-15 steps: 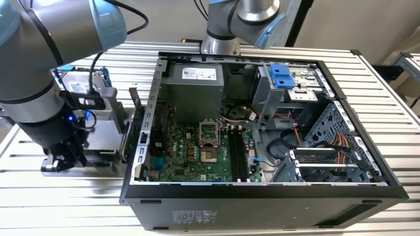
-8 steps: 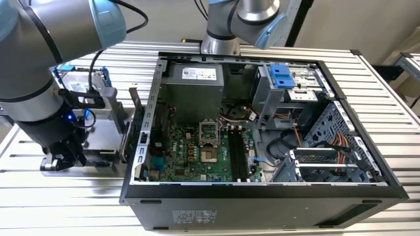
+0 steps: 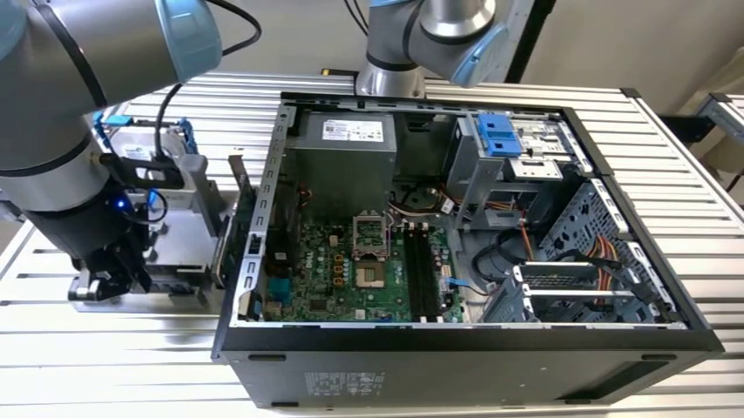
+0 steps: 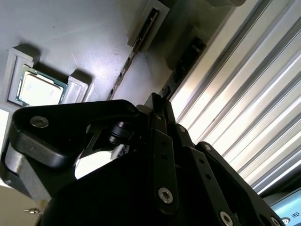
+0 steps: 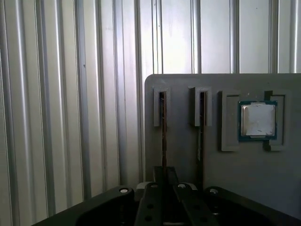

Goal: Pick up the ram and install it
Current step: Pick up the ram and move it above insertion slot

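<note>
While my arm [image 3: 64, 187] reached down at the exterior view's left, beside the open computer case [image 3: 465, 366], my jaws hung close over a grey holder [image 5: 235, 179] on the ribbed metal counter [image 5: 70, 94]. The ram [image 5: 163, 127] stood on edge in the holder's slot farther from the square silver chip [image 5: 257, 120], in line with my jaws. Whether they were clamped on it or apart, I could not tell.
</note>
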Available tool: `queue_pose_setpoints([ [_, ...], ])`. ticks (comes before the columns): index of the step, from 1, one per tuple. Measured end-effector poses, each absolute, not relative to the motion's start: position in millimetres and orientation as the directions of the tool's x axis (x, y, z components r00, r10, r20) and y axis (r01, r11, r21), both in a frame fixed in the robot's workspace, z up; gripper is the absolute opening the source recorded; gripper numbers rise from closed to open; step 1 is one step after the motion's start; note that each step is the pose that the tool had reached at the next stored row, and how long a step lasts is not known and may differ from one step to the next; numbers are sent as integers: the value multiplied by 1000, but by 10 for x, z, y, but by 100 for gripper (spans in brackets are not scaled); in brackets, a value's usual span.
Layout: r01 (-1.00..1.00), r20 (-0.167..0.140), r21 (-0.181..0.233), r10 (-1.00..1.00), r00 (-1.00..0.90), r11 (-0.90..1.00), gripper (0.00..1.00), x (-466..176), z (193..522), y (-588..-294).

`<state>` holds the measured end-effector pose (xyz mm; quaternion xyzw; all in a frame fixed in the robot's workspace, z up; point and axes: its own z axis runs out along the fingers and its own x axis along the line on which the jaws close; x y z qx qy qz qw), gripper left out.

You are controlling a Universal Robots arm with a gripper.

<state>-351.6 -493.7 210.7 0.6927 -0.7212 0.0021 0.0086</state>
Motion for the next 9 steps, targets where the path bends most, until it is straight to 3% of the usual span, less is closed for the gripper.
queue_pose_setpoints([
  [9,-999,15,9,-999,-40,40,0,-3517,2193,-4937],
])
